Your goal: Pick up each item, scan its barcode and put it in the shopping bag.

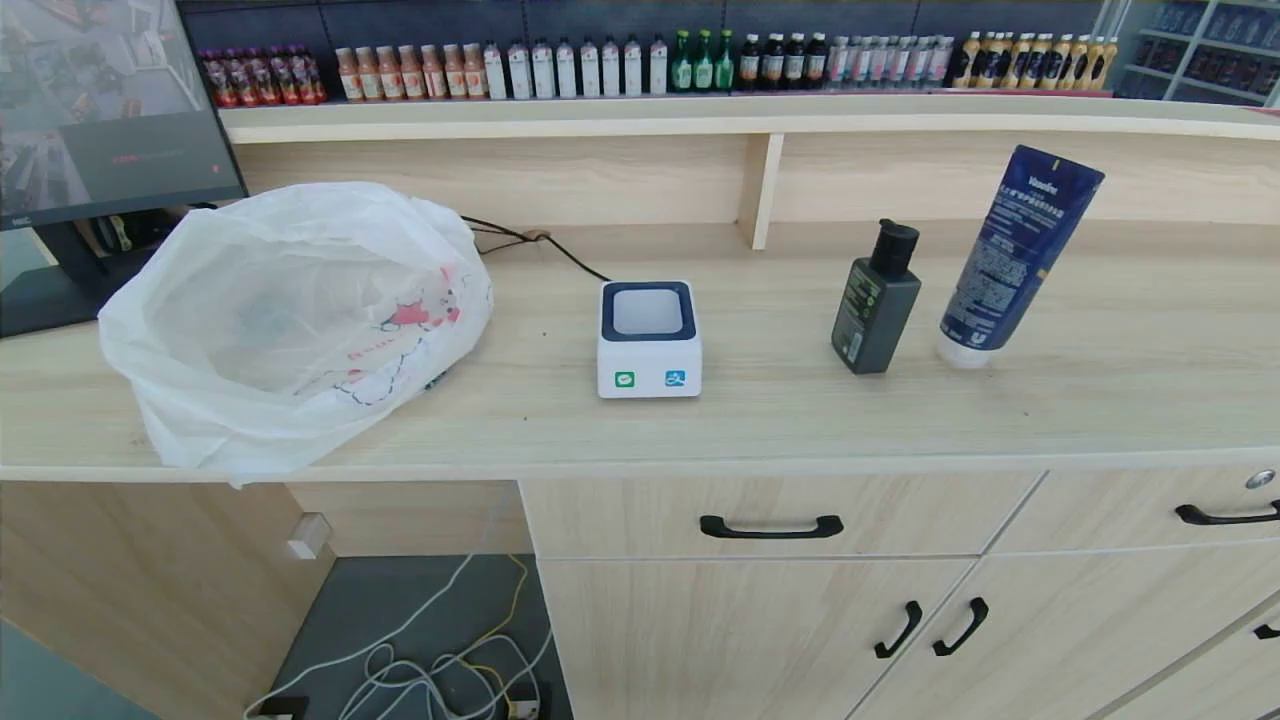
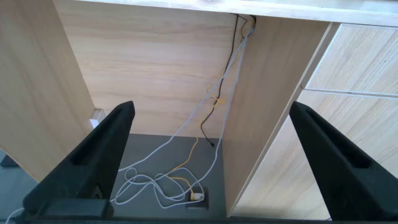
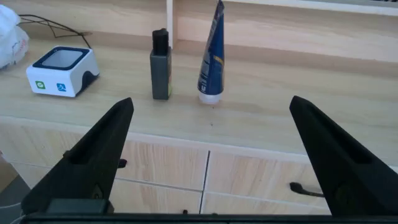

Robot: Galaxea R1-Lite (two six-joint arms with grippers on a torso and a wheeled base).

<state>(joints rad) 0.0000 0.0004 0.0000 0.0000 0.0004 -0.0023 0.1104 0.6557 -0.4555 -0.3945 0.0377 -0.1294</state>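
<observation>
Pump bottle [image 1: 875,300] and blue tube [image 1: 1015,255] stand side by side toward counter [image 1: 760,420] right end, long axes near vertical. Right jaws apart, off front edge, facing both; judged nearer arm. Left jaws apart, below counter. Shopping bag [image 1: 290,320] at left end.

One shopping bag [image 1: 290,320] sat toward the left edge of the surface [image 1: 760,410]. One white scanner [image 1: 649,338] stood near its middle. Two items stood toward the right edge: one dark pump bottle [image 1: 875,315] and one blue tube [image 1: 1015,250]. One monitor [image 1: 110,100] occupied the back left corner. The shelf bottles [image 1: 610,68] behind were too many and too small to count surely.
</observation>
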